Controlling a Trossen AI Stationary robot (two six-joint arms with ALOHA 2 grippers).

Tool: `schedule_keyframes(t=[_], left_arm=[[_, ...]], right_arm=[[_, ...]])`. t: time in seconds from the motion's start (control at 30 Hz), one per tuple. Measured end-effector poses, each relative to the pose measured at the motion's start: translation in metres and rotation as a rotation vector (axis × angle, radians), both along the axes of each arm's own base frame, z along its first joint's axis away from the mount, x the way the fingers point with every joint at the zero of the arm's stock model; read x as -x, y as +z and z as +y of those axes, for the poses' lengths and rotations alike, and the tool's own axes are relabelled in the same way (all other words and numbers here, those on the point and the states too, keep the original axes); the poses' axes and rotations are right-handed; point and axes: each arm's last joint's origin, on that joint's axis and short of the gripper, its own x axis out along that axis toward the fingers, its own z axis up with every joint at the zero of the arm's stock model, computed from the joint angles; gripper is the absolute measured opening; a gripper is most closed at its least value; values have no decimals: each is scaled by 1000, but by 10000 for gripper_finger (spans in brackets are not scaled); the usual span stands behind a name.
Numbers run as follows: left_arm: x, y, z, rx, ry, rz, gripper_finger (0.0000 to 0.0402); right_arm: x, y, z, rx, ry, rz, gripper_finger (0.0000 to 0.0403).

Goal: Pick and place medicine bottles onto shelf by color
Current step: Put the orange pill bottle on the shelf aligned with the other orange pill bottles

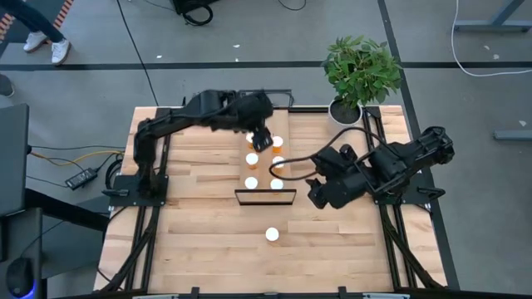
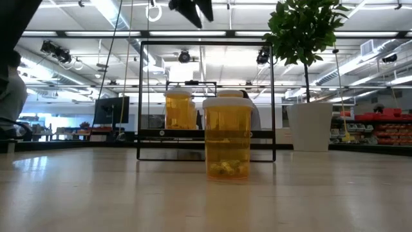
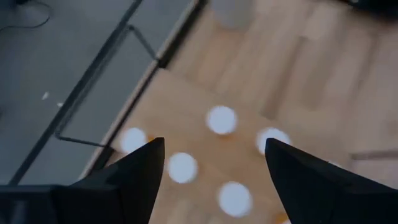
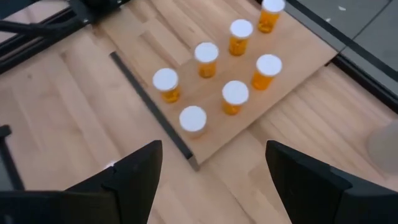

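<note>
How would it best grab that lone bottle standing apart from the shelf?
Probably from straight above, fingers closing just under the white cap on the lone bottle. It stands upright with bare table all around, so its round sides are free. The open right gripper looks nearest.

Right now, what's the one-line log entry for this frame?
left gripper: open above shelf | right gripper: open, beside shelf | seven bottles on shelf | one bottle on table

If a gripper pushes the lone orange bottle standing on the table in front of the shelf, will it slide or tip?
The lone bottle is taller than wide, so a push near its cap would probably tip it. It looks nearly empty, with only a little at the bottom, so likely light. On its side, the round body could roll.
</note>
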Motion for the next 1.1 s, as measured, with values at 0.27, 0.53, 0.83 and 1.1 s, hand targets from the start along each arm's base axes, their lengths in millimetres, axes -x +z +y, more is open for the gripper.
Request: schedule_keyframes(t=[0.27, 0.53, 0.83, 1.1], left_arm=[[9, 16, -76, 24, -178, -67, 267], [21, 19, -128, 18, -321, -71, 245], [43, -8, -145, 28, -354, -248, 217], [96, -18, -132, 170, -309, -563, 216]], right_arm=[[7, 1, 20, -18, 68, -21, 294], [3, 4, 22, -20, 76, -79, 294], [1, 4, 20, -62, 16, -117, 294], [-17, 5, 27, -143, 108, -164, 294]])
